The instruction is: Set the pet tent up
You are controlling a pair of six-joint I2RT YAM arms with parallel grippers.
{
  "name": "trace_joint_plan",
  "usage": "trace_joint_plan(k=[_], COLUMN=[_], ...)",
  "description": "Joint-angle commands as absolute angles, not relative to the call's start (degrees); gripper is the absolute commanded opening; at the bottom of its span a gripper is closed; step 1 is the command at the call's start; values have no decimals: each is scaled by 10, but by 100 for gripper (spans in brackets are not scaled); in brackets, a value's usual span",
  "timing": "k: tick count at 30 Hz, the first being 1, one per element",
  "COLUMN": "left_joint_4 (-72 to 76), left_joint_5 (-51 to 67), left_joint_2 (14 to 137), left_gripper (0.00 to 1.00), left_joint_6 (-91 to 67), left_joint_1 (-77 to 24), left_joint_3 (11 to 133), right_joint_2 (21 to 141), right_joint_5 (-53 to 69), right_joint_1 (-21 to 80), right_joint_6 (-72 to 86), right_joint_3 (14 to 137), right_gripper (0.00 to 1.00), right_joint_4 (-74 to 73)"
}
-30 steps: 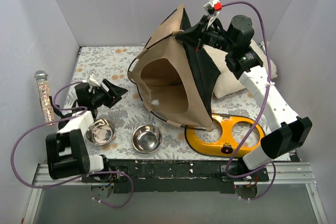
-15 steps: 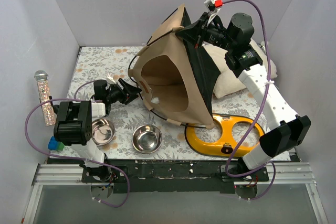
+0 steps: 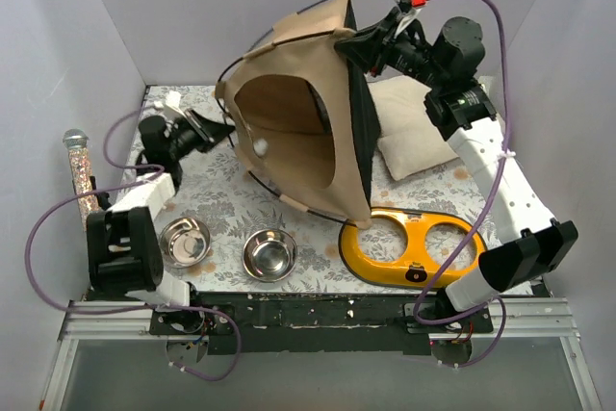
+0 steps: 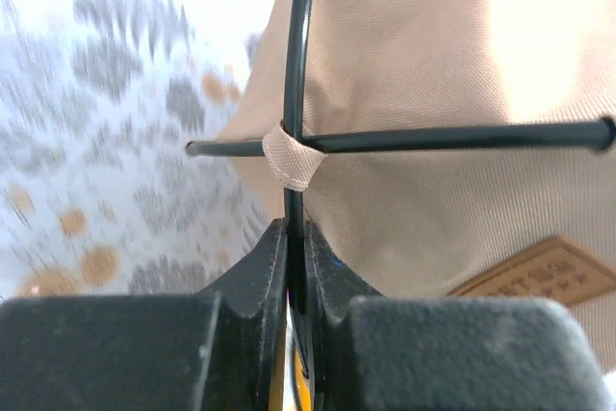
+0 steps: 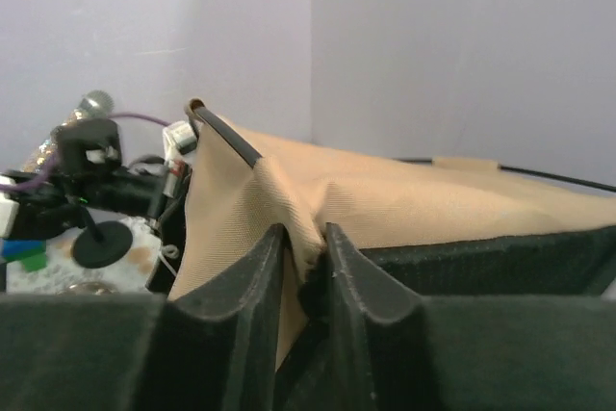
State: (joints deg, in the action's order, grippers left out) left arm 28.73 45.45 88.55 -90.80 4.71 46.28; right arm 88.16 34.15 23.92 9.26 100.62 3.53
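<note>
Pet tent (image 3: 289, 132): back middle of the floral table cover (image 3: 207, 185), tilted, arched doorway facing up and toward the near edge, black lining showing on the right flank.
Tent's low corner: just beside the yellow bowl stand (image 3: 385, 247), at its left end.
Pom-pom (image 3: 260, 146): small and white, inside the doorway, near its left rim.
Left gripper (image 3: 223, 127): at the tent's left edge, clenched tight on a thin black rod (image 4: 296, 64) that runs straight up from between the fingers.
Second rod (image 4: 462, 135): crossing the first at right angles, both passing through a tan fabric loop (image 4: 289, 156).
Brown patch (image 4: 539, 271): sewn on the tan fabric, lower right in the left wrist view.
Right gripper (image 3: 351, 42): high at the tent's upper right corner, pinching a fold of tan fabric between nearly closed fingers (image 5: 274, 257).
Cream cushion (image 3: 414, 132): behind the tent on the right, under the right arm.
Two steel bowls (image 3: 185, 241) (image 3: 270, 254): side by side near the front edge, apart from the tent.
</note>
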Motion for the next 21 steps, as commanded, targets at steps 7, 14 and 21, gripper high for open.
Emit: trace_joint_plan(k=[7,14,21], left_joint_4=[61,-89,-261], left_joint_5=[345,319,288], left_joint_2=[781,886,953], left_gripper=[0,0,0], left_joint_6=[-613,-385,-305], left_joint_1=[107,107,92], left_joint_3=[728,909,1106], right_joint_2=[781,725,699], right_joint_5=[190,125,99], right_joint_1=[213,198,190], right_joint_6=[37,4,-32], right_joint_3=[864,749,722], right_gripper=[80,82,83], right_joint_4=[33,-32,-83])
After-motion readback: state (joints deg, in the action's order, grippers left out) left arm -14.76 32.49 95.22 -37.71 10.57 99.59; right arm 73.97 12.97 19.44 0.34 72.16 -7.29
